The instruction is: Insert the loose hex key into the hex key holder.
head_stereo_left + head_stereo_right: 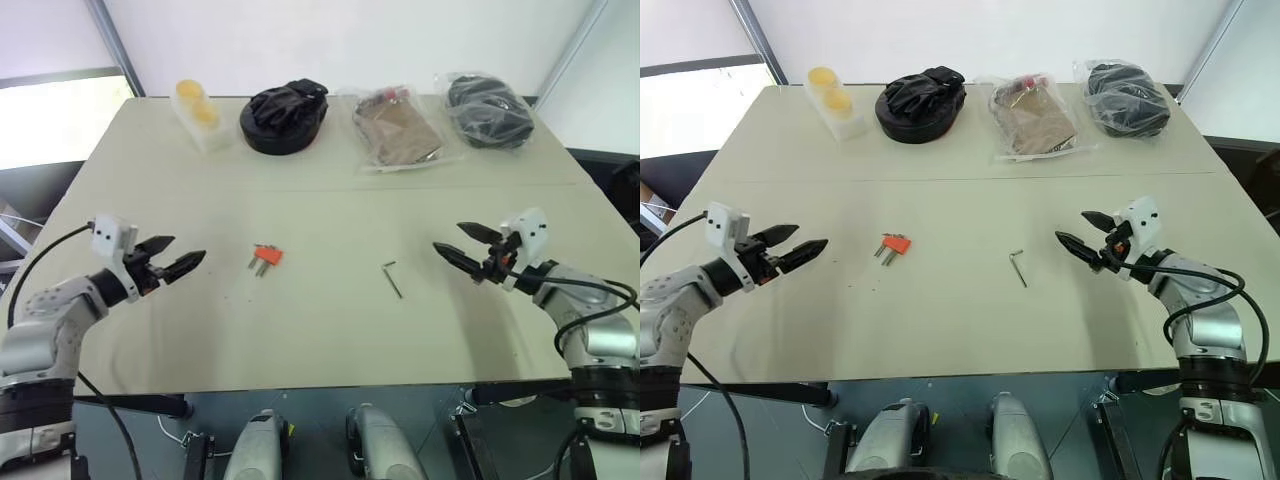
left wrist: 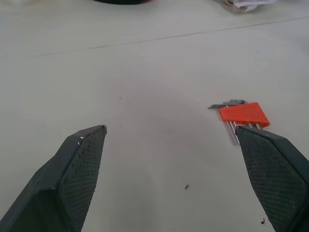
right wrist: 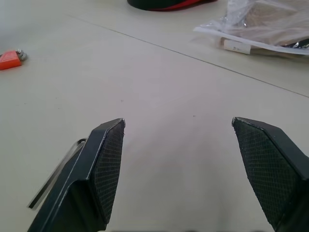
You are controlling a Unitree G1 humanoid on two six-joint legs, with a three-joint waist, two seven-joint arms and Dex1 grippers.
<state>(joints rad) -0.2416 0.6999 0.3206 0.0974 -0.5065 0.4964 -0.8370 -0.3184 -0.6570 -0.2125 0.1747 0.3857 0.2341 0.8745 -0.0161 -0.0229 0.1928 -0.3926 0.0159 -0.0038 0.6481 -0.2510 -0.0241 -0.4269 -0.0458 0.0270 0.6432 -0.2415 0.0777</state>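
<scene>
The hex key holder, a small orange plastic block with short grey keys, lies on the beige tabletop near the empty, open left gripper. The thin dark L-shaped loose hex key lies apart, near the open right gripper. Nothing is grasped yet; the next move likely calls for pinching the key.

Bare table surrounds the loose hex key and the hex key holder, which lie well apart. Bags and containers line the far edge only.
</scene>
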